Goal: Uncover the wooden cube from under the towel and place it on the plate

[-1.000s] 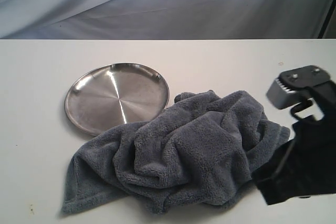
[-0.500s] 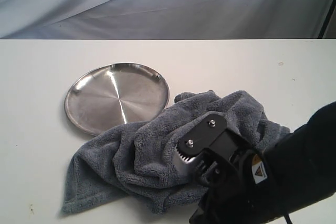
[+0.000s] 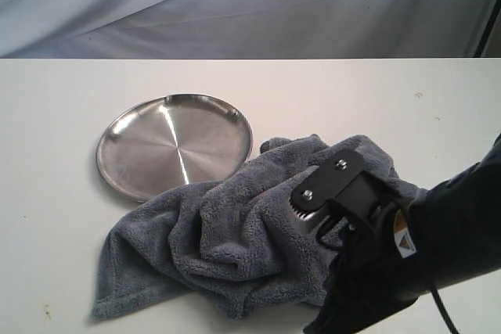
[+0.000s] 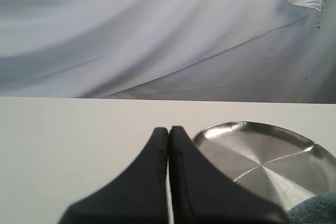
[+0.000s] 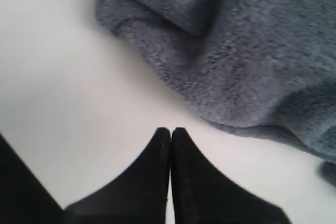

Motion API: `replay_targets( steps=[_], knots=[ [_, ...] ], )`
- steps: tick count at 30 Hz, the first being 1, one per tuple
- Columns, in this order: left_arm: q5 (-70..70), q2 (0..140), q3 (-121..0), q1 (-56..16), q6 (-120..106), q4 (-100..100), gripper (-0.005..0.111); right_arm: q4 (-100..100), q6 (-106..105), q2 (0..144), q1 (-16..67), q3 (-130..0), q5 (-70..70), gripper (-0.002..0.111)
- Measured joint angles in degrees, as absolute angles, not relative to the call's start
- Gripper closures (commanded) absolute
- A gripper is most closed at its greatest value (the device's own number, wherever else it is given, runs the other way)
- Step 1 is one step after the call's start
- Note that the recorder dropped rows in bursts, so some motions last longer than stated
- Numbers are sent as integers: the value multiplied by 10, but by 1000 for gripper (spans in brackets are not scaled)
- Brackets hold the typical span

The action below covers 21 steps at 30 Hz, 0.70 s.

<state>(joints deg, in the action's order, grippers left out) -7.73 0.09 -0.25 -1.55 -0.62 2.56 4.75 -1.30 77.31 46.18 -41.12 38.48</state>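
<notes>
The grey-blue towel (image 3: pixel 250 228) lies crumpled in a heap on the white table, its far edge overlapping the silver plate (image 3: pixel 174 145). The wooden cube is hidden. My right arm (image 3: pixel 415 263) reaches over the towel's right side. In the right wrist view, my right gripper (image 5: pixel 170 129) is shut and empty. It hovers over bare table just short of the towel's edge (image 5: pixel 247 56). My left gripper (image 4: pixel 169 128) is shut with nothing in it, beside the plate (image 4: pixel 262 156). A corner of the towel (image 4: pixel 317 208) shows in that view.
The white table (image 3: pixel 55 256) runs to a straight far edge. A grey fabric backdrop (image 3: pixel 235 5) hangs behind it.
My right arm swung in from the right edge to above the towel, then drew slightly back to the right. The towel and plate have not moved.
</notes>
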Motion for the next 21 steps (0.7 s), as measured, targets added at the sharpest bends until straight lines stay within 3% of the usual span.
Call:
replay_targets(
  steps=[9, 14, 21],
  knots=[
    [-77, 1, -3, -16, -6, 26, 105, 0, 42, 773, 312, -411, 366, 108],
    [-77, 1, -3, -16, -6, 26, 105, -17, 55, 796, 233, -418, 285, 108],
    [-77, 1, -3, -16, -6, 26, 105, -21, 59, 909, 212, -524, 285, 108]
  ],
)
